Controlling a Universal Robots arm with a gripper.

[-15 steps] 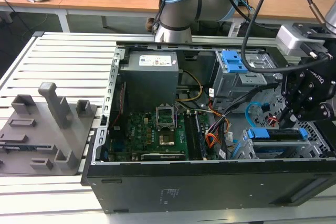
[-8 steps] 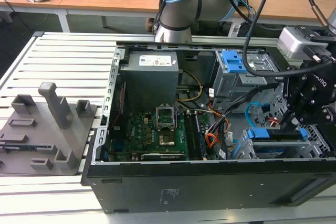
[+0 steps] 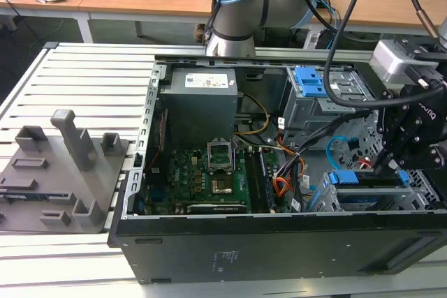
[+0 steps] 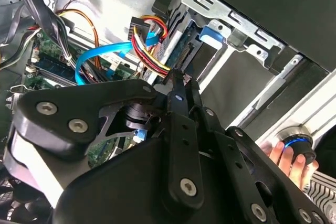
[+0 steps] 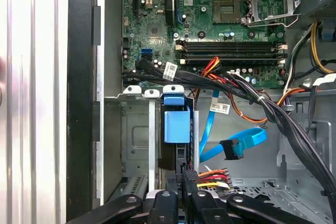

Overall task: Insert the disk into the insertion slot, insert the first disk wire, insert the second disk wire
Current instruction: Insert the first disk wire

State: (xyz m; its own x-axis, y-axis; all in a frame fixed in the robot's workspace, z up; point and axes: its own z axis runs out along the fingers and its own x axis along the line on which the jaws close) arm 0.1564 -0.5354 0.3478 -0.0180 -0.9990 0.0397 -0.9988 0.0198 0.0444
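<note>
- The gripper (image 5: 185,182) is narrow, clamped on the first disk wire (image 5: 212,176) at its plug end.
- The disk (image 5: 177,124) sits in the insertion slot (image 5: 134,140), just ahead of the gripper.
- The second wrist view adds a person's hand (image 4: 283,158) on a knob (image 4: 296,142).

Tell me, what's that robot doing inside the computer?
The robot arm is working in an open computer. The disk already sits in its slot. The gripper is right next to it and seems shut on the plug end of the orange-red wires. The blue cable lies loose, its plug not in the disk.
</note>
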